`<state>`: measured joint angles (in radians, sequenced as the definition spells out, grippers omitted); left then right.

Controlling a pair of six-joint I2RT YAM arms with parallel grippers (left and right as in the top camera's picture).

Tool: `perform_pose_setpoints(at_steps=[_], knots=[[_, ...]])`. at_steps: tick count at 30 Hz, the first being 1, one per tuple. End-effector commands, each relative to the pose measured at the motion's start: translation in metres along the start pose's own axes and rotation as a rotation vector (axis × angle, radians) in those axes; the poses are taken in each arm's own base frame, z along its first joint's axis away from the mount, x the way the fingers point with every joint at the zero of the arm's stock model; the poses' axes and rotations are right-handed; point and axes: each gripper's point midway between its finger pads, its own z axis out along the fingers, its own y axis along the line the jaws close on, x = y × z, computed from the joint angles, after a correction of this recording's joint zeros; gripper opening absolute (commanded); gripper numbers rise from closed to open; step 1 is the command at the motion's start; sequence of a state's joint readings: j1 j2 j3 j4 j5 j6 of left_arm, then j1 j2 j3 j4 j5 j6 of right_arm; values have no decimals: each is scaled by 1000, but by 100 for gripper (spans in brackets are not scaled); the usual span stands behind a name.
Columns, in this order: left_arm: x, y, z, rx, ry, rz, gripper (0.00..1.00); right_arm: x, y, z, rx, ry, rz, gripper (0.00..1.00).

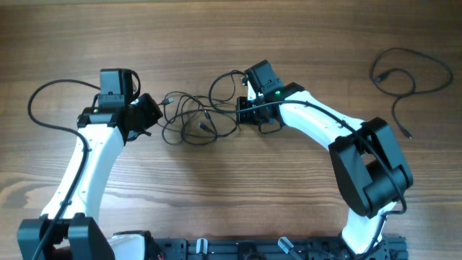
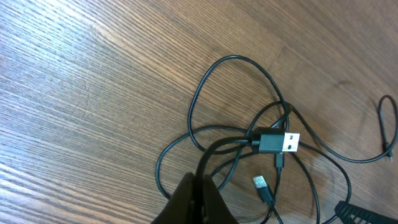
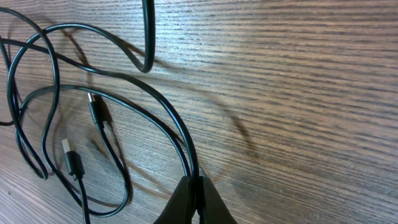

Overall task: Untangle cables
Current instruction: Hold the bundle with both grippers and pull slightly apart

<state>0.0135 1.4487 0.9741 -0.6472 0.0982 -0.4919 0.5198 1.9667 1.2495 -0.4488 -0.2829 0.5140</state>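
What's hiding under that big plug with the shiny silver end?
Black cables pass under the plug, lying on the wooden table. How they cross right beneath it is covered.

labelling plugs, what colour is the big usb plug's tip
Silver tip, black body; USB plug clearest in left wrist view.

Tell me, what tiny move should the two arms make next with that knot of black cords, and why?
The left claw and the right claw each look pinched shut on opposite sides of the tangle, whose loops cross between them. So probably ease both slowly apart; a gentle pull should open the loops. One loose cable already lies apart.
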Motion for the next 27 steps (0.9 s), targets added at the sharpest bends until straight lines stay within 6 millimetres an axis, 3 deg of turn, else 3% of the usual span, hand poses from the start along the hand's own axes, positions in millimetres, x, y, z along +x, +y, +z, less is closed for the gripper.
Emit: perform_pose_setpoints(at_steps=[1, 12, 13, 15, 19, 23, 27], knots=[[1, 4, 5, -18, 9, -13, 4, -4, -4, -5, 15, -20, -11, 4], [9, 10, 19, -50, 60, -18, 4, 9, 18, -6, -109, 51, -14, 5], [11, 11, 21, -53, 67, -17, 4, 9, 18, -6, -109, 50, -13, 9], [15, 10, 26, -60, 85, -9, 4, 9, 17, -6, -109, 50, -13, 36], [21, 1, 34, -54, 98, 21, 4, 9, 18, -6, -109, 50, -13, 39], [25, -6, 39, -46, 104, 44, 4, 13, 22, -6, -133, 69, -16, 51], [29, -9, 46, -47, 115, 57, 4, 20, 33, -6, -166, 89, -63, 52]])
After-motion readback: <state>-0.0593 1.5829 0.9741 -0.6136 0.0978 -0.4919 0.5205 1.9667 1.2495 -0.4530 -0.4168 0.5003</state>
